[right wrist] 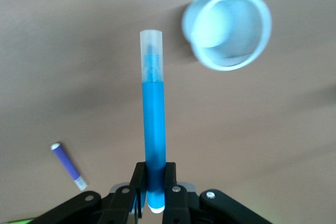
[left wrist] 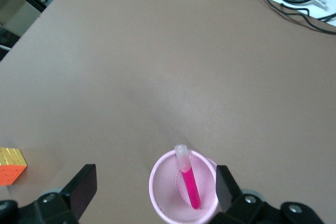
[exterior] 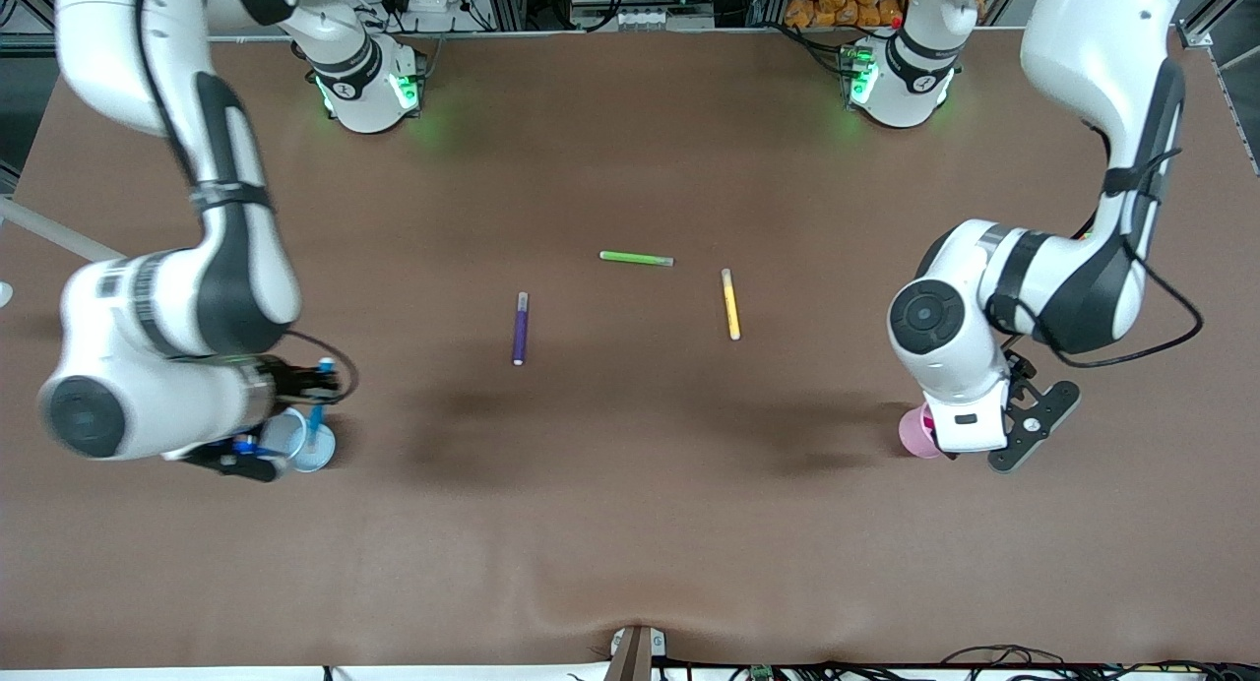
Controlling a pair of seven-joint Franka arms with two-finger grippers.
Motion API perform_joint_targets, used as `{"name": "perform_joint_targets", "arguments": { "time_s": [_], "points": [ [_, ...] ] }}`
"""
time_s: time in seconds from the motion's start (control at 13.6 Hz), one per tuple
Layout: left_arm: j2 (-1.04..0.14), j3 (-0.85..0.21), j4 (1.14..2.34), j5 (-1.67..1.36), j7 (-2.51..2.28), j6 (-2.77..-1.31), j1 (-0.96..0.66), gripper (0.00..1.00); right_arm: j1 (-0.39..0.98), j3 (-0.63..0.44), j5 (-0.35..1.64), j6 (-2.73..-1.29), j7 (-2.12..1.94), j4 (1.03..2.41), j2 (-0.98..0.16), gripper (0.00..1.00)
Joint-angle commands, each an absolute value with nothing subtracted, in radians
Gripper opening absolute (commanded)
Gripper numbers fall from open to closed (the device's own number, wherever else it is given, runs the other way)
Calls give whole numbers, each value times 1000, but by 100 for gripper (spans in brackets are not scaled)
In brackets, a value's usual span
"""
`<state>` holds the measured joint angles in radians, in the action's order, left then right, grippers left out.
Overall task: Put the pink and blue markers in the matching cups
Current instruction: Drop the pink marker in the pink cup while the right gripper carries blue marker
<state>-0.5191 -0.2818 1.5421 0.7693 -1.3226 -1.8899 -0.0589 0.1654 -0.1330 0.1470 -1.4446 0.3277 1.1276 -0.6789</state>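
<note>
Fingers of the right gripper (right wrist: 155, 182) squeeze the blue marker (right wrist: 153, 114) by its end, cap pointing out, so it can tip into the light blue cup (right wrist: 227, 30) just beside it. The left gripper (left wrist: 152, 184) hangs spread wide over the pink cup (left wrist: 163, 203). The pink marker (left wrist: 189, 182) already leans inside that cup, let go.
</note>
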Motion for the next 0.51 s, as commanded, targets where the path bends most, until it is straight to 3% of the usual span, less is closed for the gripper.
{"name": "perform_joint_targets", "arguments": {
  "time_s": [0.0, 0.44],
  "points": [
    [-462, -287, 1539, 674, -1241, -1862, -51, 100, 91, -114, 140, -1434, 333, 1117, -692, 0],
    [-333, -287, 1531, 461, -1045, -1803, -23, 100, 14, -109, 207, -1454, 351, 1127, -752, 0]
  ]
}}
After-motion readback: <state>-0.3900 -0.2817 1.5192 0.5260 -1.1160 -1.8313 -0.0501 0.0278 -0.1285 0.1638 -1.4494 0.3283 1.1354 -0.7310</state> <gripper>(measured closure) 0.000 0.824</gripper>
